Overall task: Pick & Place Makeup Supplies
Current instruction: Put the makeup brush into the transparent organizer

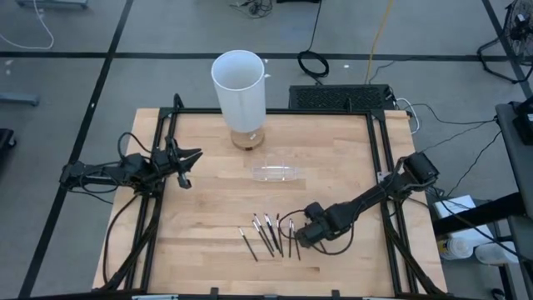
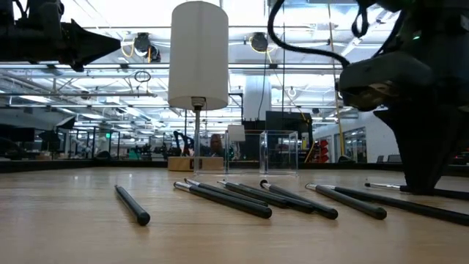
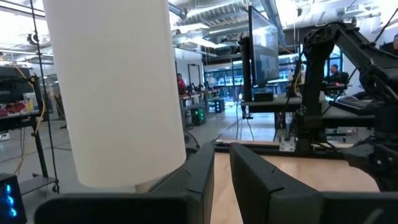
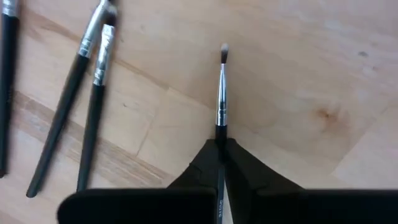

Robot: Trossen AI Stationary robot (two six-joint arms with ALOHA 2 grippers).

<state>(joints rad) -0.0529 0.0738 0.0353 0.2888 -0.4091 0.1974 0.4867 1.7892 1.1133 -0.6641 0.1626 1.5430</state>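
Note:
Several thin dark makeup brushes (image 1: 266,235) with silver ferrules lie flat on the wooden table near its front edge; the low view shows them side by side (image 2: 220,196). My right gripper (image 1: 301,236) stands at the right end of this row, shut on one brush (image 4: 222,93). Several other brushes (image 4: 93,93) lie beside it on the wood. My left gripper (image 1: 187,158) waits above the table's left edge, open by a narrow gap (image 3: 222,180), holding nothing. My right gripper pinches the brush's dark handle (image 4: 220,129) between its two fingers, just behind the silver ferrule. The fingers come from above, pointing steeply down. The bristle end (image 4: 224,53) sticks out past the fingertips. I cannot tell whether the brush is clear of the table.
A tall white cylinder (image 1: 239,87) stands on a small wooden base at the table's far middle. A small clear tray (image 1: 276,173) lies on the table between it and the brushes. Black frame rails (image 1: 379,167) run along the table's left and right sides.

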